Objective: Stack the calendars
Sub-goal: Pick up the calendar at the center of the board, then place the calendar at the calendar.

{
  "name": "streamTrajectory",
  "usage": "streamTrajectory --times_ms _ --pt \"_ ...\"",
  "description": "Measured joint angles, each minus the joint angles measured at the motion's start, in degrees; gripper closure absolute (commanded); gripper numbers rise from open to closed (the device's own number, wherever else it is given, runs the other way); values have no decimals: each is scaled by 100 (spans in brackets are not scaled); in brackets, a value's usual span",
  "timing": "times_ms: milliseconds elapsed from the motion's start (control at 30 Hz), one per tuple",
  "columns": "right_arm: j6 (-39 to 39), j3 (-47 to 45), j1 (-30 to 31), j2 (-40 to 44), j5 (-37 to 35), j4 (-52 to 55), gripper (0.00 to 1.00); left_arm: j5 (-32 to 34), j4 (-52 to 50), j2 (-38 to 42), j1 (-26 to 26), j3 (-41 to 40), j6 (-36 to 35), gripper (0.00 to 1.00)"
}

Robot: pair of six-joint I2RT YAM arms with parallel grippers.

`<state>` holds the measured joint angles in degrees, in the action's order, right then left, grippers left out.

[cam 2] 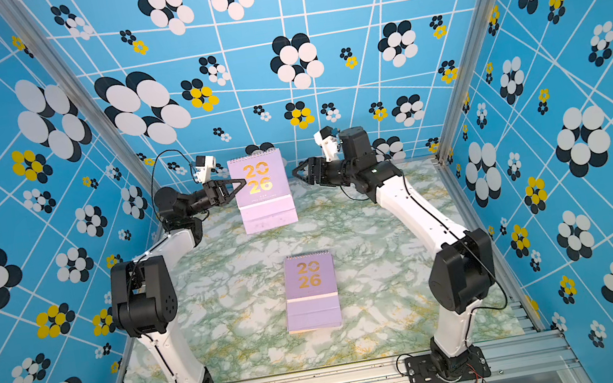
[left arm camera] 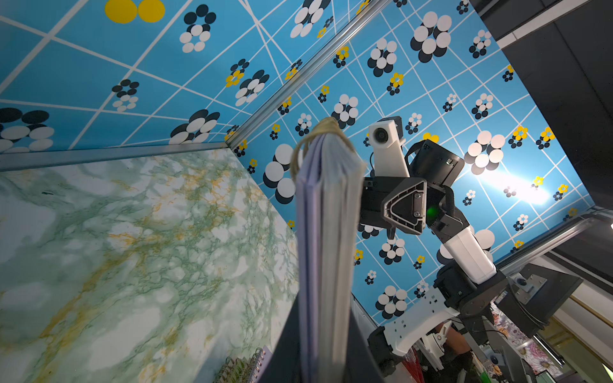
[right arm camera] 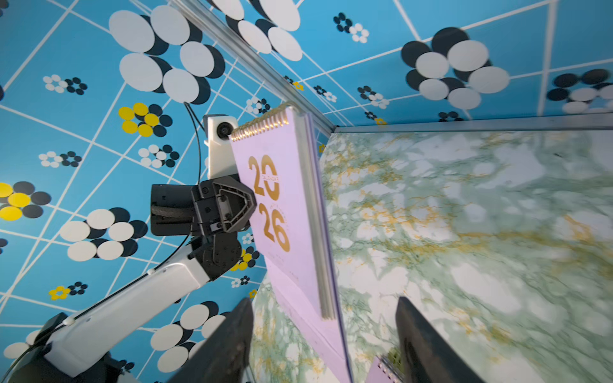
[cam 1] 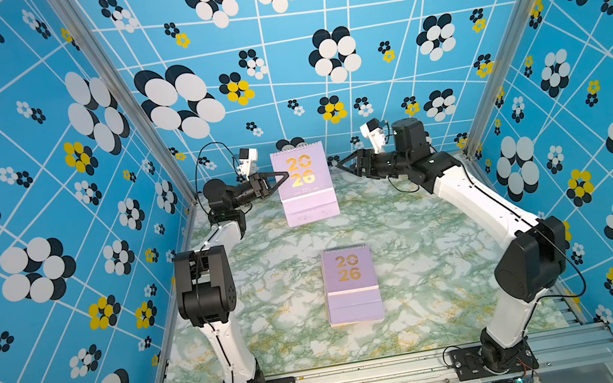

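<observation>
Left jaws pinch one lilac calendar (cam 1: pixel 302 176); one stack (cam 1: pixel 351 286) nearby.

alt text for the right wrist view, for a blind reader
A lilac 2026 calendar is held upright, its edge clamped by the left gripper, with the marble table behind. The right gripper stands open in the foreground, clear of it.

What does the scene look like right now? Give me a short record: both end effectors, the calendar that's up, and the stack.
left end effector: shut on the near side edge of the lilac calendar
right end effector: open, on the calendar's other side, not touching it
lilac calendar: upright, spiral at top, gold 2026 cover facing the top camera, at the far end of the table
stack: lying flat mid-table, lilac cover on top, number of calendars unclear
</observation>
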<state>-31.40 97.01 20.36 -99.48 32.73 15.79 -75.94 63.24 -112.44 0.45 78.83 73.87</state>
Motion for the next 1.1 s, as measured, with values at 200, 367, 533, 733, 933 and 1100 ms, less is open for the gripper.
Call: streamTrajectory --times_ms 200,367,533,733,933,1100 --pt "181 -881 -424 772 -492 175 19 42 -1215 481 -238 -190 -710 100" --pt "260 -1362 -625 1143 -715 315 17 920 -5434 1200 -610 341 -3871 100" --pt "317 -1681 -691 1388 -866 356 17 1237 -6937 1626 -879 341 -5077 100" --pt "358 -2059 -691 1593 -973 400 16 1331 -7014 2070 -1003 -669 -5112 100" --pt "404 -2417 -691 1749 -1021 509 13 1320 -6231 2656 -1263 -1829 -4459 100" --pt "424 -2723 -691 1873 -1016 527 5 1298 -5434 3091 -1423 -2470 -3845 100"
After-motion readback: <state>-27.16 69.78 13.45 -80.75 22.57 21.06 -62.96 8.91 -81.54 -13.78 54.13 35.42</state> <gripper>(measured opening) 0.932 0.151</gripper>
